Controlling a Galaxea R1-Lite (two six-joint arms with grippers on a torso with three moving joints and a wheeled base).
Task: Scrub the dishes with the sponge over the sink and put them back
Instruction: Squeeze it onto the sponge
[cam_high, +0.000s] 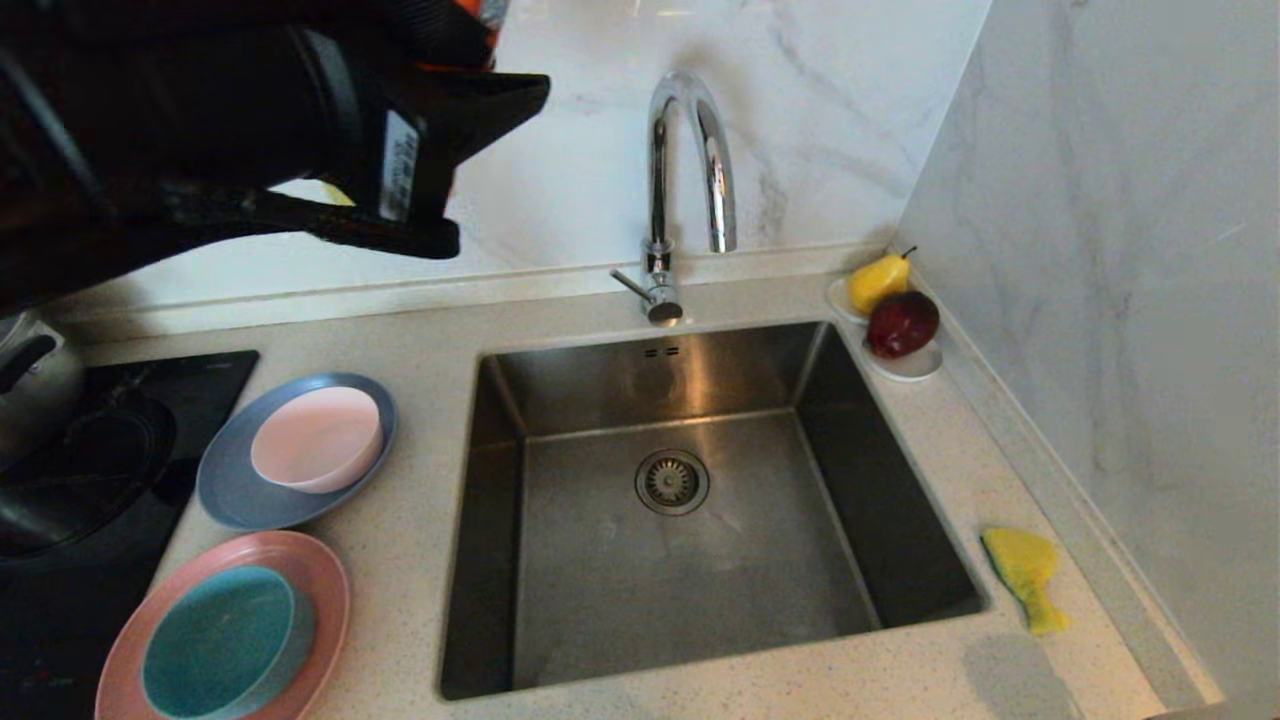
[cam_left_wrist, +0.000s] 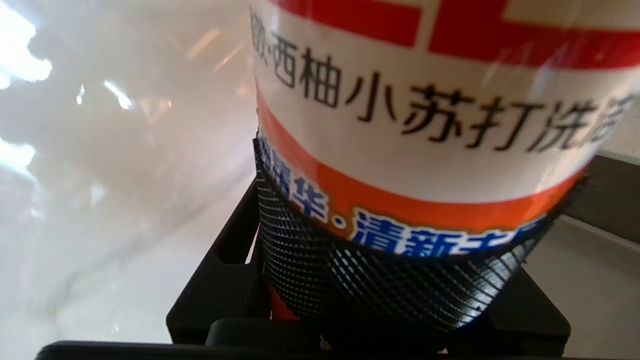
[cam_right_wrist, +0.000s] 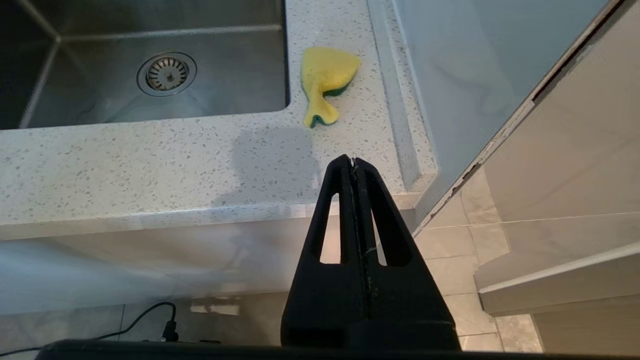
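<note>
High at the back left of the head view, my left gripper (cam_high: 450, 160) is shut on an orange-and-white detergent bottle (cam_left_wrist: 425, 150), which fills the left wrist view between the textured pads (cam_left_wrist: 350, 280). On the counter left of the sink (cam_high: 880, 470), a pale pink bowl (cam_high: 318, 438) rests in a grey-blue plate (cam_high: 235, 490). A teal bowl (cam_high: 225, 640) sits in a pink plate (cam_high: 320, 580) nearer me. The bent yellow sponge (cam_high: 1025, 575) lies right of the sink. My right gripper (cam_right_wrist: 354, 160) is shut and empty above the counter's front edge, short of the sponge (cam_right_wrist: 325, 80).
A chrome gooseneck faucet (cam_high: 690, 160) rises behind the sink. A white dish with a yellow pear (cam_high: 878, 280) and a red apple (cam_high: 902, 322) stands at the back right corner. A steel pot (cam_high: 30, 380) sits on the black cooktop (cam_high: 100, 480) at far left. A marble wall closes the right side.
</note>
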